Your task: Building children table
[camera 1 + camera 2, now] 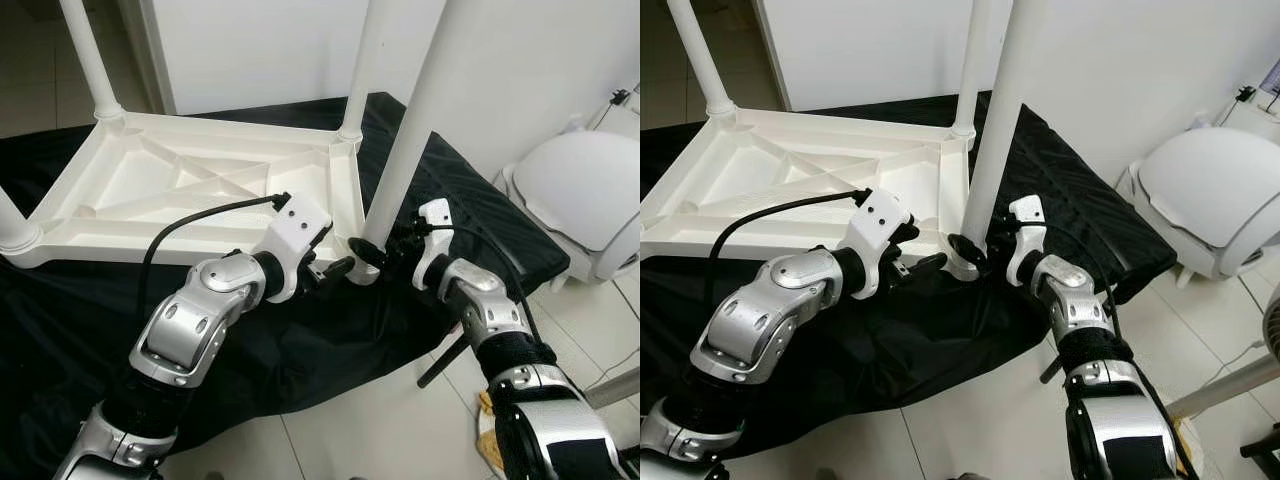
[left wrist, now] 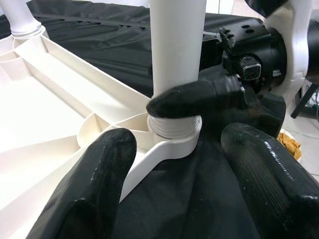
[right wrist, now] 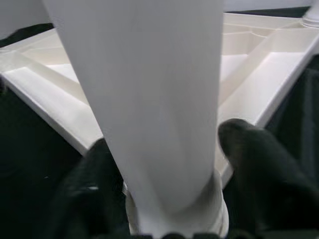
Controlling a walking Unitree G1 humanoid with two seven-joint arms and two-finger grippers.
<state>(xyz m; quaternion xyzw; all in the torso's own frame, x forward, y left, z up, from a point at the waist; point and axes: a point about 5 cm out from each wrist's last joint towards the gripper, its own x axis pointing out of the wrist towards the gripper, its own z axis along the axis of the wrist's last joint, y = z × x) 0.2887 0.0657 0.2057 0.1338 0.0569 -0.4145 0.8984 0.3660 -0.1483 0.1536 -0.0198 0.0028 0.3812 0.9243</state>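
No words to read here.
There are no letters, numbers, labels or signs that can be read on the white table, its legs, the black cloth or the robot's arms.

Hemmed in at the near corner socket: right gripper closed round the base of the white leg, fingers on both sides. Just beside it, left gripper spread wide, fingertips near the socket, not touching. Ahead of both, blocked by the upturned tabletop and its ribs. Open black cloth below the wrists; bare floor behind.
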